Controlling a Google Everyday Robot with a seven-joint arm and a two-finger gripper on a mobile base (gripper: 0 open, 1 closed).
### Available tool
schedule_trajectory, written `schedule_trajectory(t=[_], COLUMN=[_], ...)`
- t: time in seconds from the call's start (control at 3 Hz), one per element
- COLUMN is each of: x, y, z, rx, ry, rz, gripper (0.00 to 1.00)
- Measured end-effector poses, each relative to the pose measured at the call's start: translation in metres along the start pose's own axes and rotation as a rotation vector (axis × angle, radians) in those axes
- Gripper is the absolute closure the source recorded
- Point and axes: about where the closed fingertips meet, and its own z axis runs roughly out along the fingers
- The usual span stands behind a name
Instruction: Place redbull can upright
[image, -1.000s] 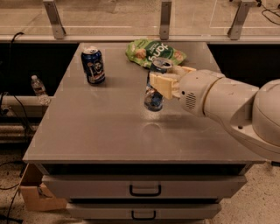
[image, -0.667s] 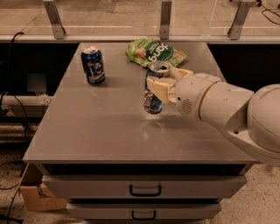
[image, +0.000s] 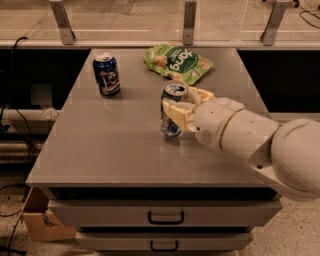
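The redbull can (image: 170, 126), slim and silver-blue with a shiny top, stands upright near the middle of the grey table (image: 110, 150). Its base looks to be on or just at the tabletop. My gripper (image: 177, 104) reaches in from the right, and its cream fingers (image: 176, 111) are closed around the can's upper body. The white arm (image: 250, 140) fills the right side of the view and hides the table behind it.
A wider dark-blue can (image: 106, 75) stands upright at the back left. A green snack bag (image: 178, 64) lies at the back centre, just behind the gripper. Drawers (image: 165, 217) sit below the table's front edge. A cardboard box (image: 42, 225) is on the floor at left.
The gripper and the can have shifted slightly left and lower. The can stays upright in the grip. The other can and the bag have not moved.
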Motion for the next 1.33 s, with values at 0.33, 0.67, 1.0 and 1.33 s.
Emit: schedule_trajectory(t=[0.33, 0.67, 1.0, 1.33], x=[-0.0113, -0.0196, -0.0195, -0.0188], y=[-0.0058, -0.0097, -0.0108, -0.0121], z=[0.0029, 0.0059, 0.0068, 0.0075], rx=[0.017, 0.031, 0.033, 0.036], ry=[0.021, 0.027, 0.024, 0.024], rz=[-0.044, -0.107, -0.076, -0.041], gripper=[1.0, 1.0, 0.83, 0.59])
